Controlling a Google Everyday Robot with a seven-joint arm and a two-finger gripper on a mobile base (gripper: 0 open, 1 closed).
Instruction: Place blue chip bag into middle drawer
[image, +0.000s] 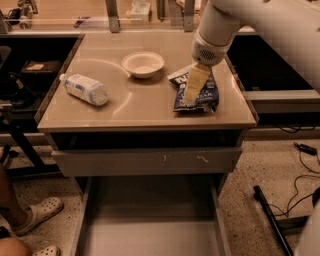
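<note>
The blue chip bag (208, 95) lies flat on the right side of the tan cabinet top (130, 107), near its front edge. My gripper (189, 99) hangs from the white arm (220, 30) and points down onto the left half of the bag, touching or just above it. The middle drawer (150, 232) is pulled out below the cabinet, with its plain grey floor showing and nothing in it. It sits under a shut drawer front with white scuff marks (150, 161).
A white bowl (143, 64) stands at the back middle of the top and a clear water bottle (85, 89) lies at the left. A person's feet in sandals (37, 212) are at the lower left. Cables and a black pole (270, 215) lie on the floor at the right.
</note>
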